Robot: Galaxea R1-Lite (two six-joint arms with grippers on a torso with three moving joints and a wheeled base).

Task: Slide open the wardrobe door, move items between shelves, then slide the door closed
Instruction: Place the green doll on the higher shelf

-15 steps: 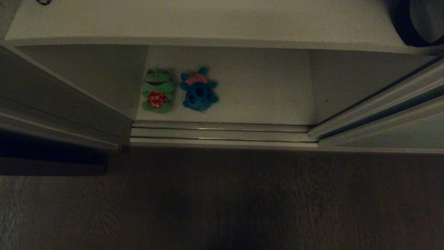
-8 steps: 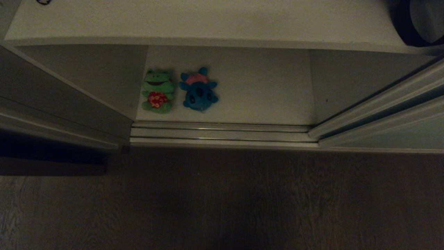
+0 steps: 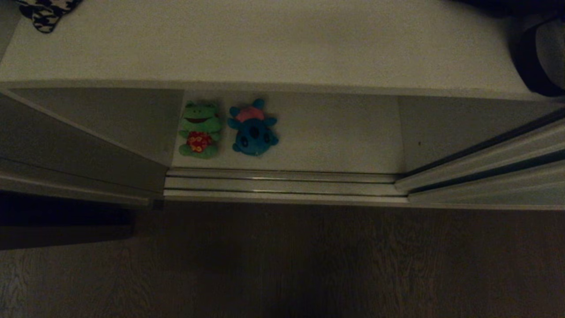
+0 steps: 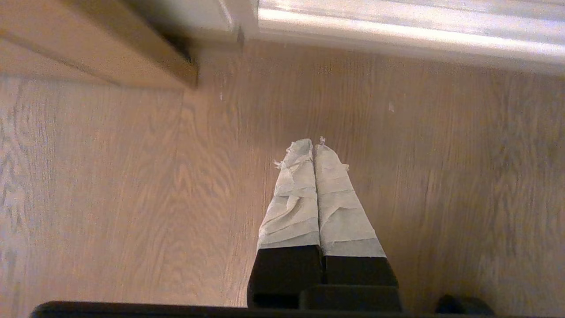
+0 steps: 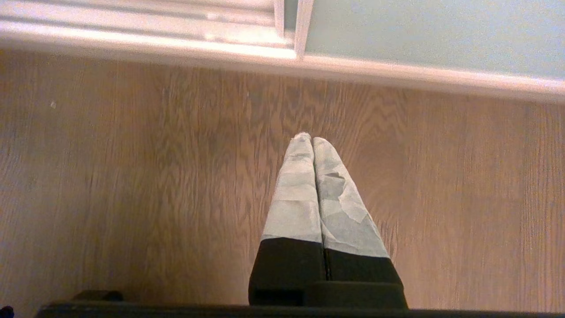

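Wardrobe door point(image 3: 494, 185) — slid to the right, opening clear. Upper shelf point(image 3: 265, 39) juts over the lower shelf point(image 3: 335, 132). Frog point(image 3: 198, 130) and blue toy point(image 3: 253, 128) lie side by side, near the lower shelf's front-left corner, by the floor track point(image 3: 282, 185). Risks: an arm reaching in may strike the overhanging board; gripping one toy may drag its neighbour. Checked cloth point(image 3: 44, 13) and dark bag point(image 3: 540, 57) occupy the upper shelf's corners. Left gripper point(image 4: 313, 148) and right gripper point(image 5: 309, 139) hang over the floor point(image 3: 282, 265) — jaws pressed together, empty.
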